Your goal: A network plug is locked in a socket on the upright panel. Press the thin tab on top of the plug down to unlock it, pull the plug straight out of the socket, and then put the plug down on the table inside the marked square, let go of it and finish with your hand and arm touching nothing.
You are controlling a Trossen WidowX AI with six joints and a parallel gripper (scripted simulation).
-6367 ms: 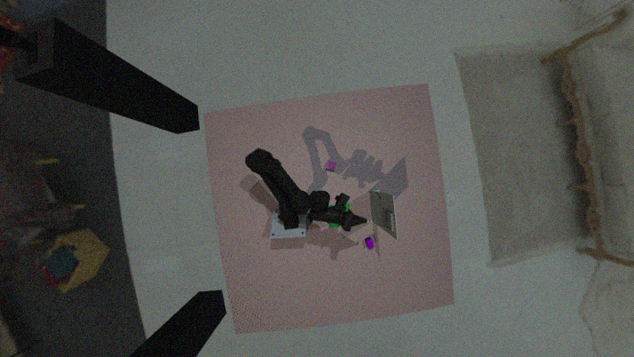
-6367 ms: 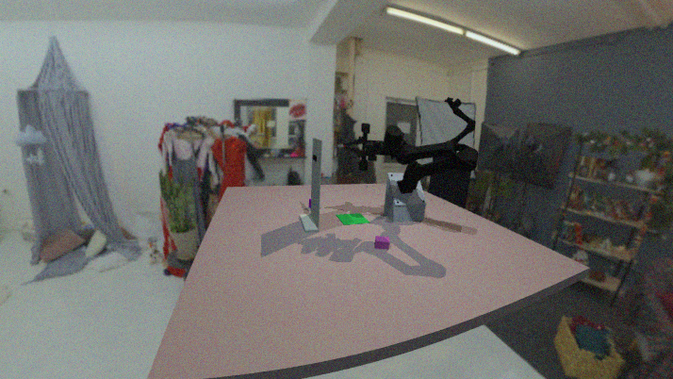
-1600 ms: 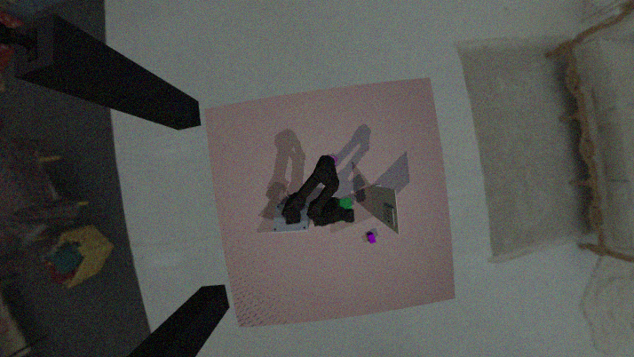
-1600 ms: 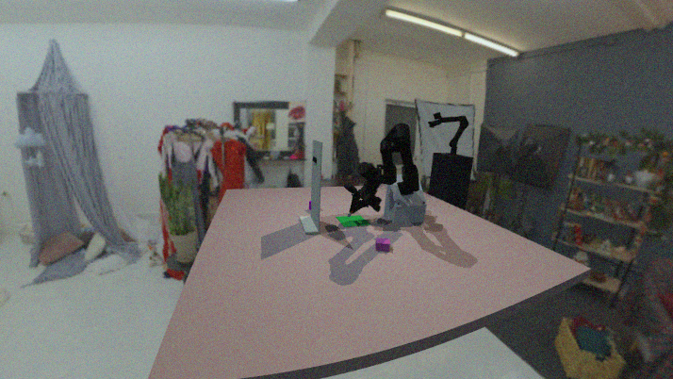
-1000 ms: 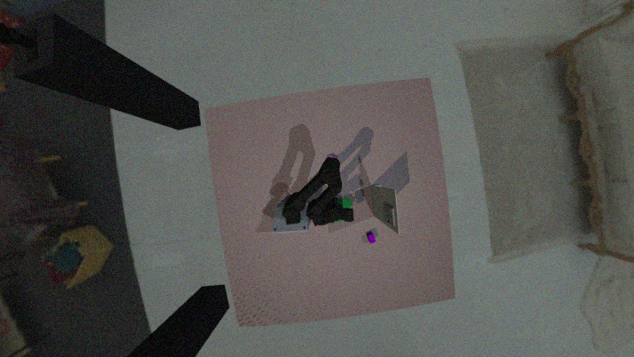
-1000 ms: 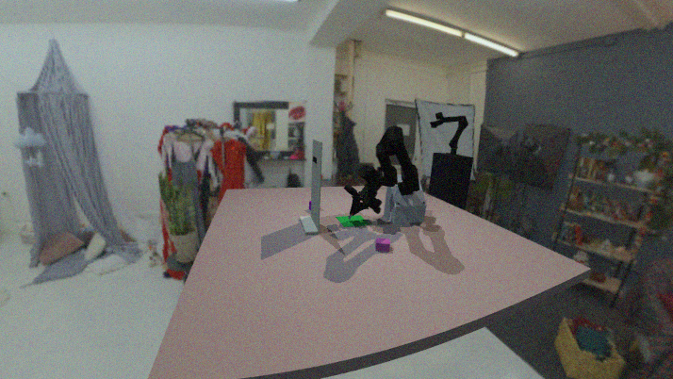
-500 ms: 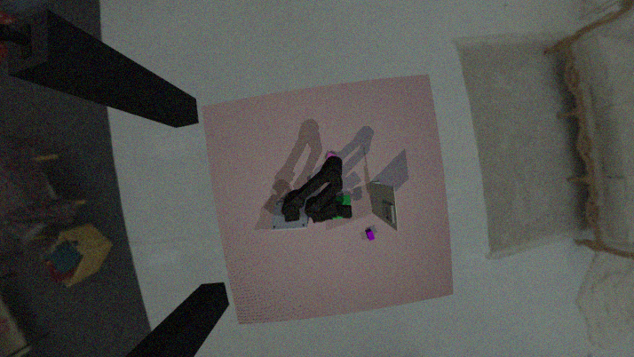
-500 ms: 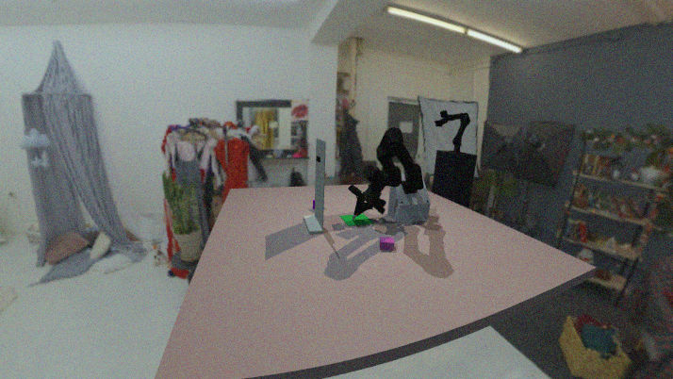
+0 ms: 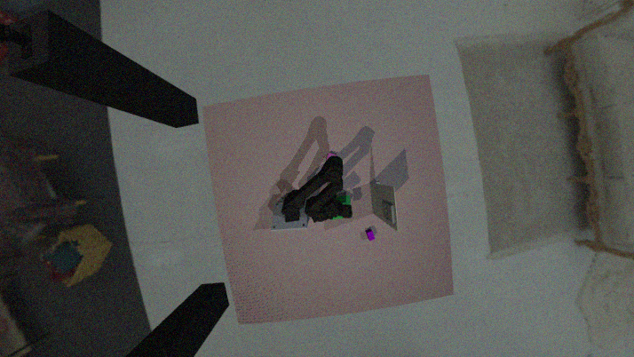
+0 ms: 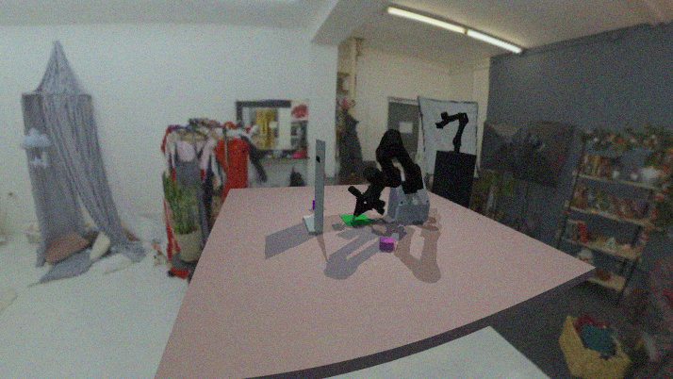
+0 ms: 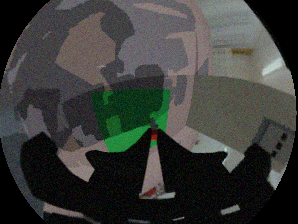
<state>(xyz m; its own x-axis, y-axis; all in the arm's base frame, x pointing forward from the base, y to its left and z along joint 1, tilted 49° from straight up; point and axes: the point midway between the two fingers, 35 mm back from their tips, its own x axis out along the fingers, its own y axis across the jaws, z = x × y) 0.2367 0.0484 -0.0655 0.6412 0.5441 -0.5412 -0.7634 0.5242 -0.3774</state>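
My gripper (image 10: 360, 210) (image 11: 153, 131) is shut on the network plug (image 11: 154, 168), a small pale piece with a red tip that shows between the dark fingers in the wrist view. The gripper hangs low over the green marked square (image 9: 344, 199) (image 10: 356, 220) (image 11: 129, 112), near its edge. I cannot tell whether the plug touches the table. The grey upright panel (image 9: 384, 206) (image 10: 320, 185) with its socket stands a short way off from the gripper. In the overhead view the arm hides the plug.
A small purple block (image 9: 369, 234) (image 10: 386, 243) lies on the pink table (image 9: 311, 275) (image 10: 283, 306) in front of the square. The arm's grey base (image 9: 288, 220) (image 10: 409, 205) stands to the right of the square in the exterior view. The panel stands on a small pale foot (image 10: 309, 223).
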